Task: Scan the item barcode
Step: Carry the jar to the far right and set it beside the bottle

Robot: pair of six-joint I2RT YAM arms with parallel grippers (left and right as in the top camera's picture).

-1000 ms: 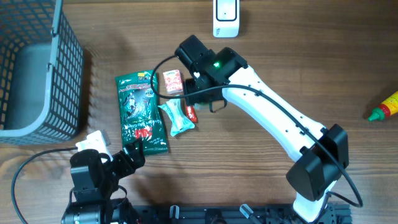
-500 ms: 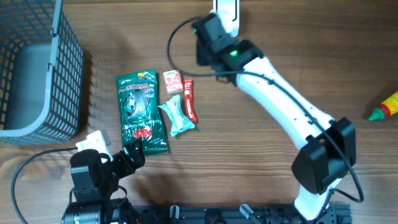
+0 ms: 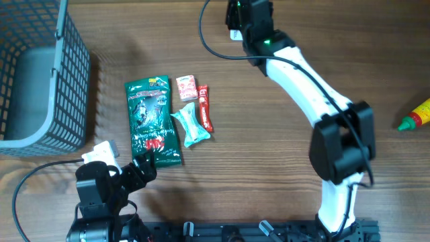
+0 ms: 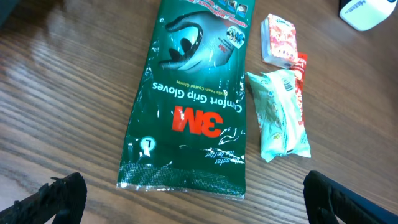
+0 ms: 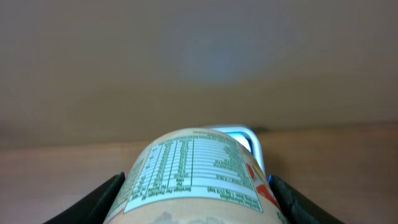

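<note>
A round container with a nutrition label [image 5: 193, 177] fills the bottom of the right wrist view. My right gripper [image 5: 196, 202] is shut on it, with a dark finger on each side. Just behind the container shows the white scanner [image 5: 249, 140], lit bluish. From overhead, the right gripper [image 3: 247, 15] is at the table's far edge over the scanner [image 3: 233, 33] and hides the container. My left gripper [image 4: 196, 205] is open near the front edge, just short of a green glove pack [image 4: 193, 106]. Nothing is between its fingers.
Beside the green glove pack [image 3: 153, 121] lie a small pink packet [image 3: 186, 87], a red stick pack [image 3: 204, 107] and a teal packet [image 3: 191, 126]. A grey wire basket [image 3: 64, 81] stands at the far left. A yellow and red bottle [image 3: 416, 115] lies at the right edge.
My right arm has swung from beside the packets up to the scanner at the far edge, carrying the container. The left arm and the packets have not moved.
</note>
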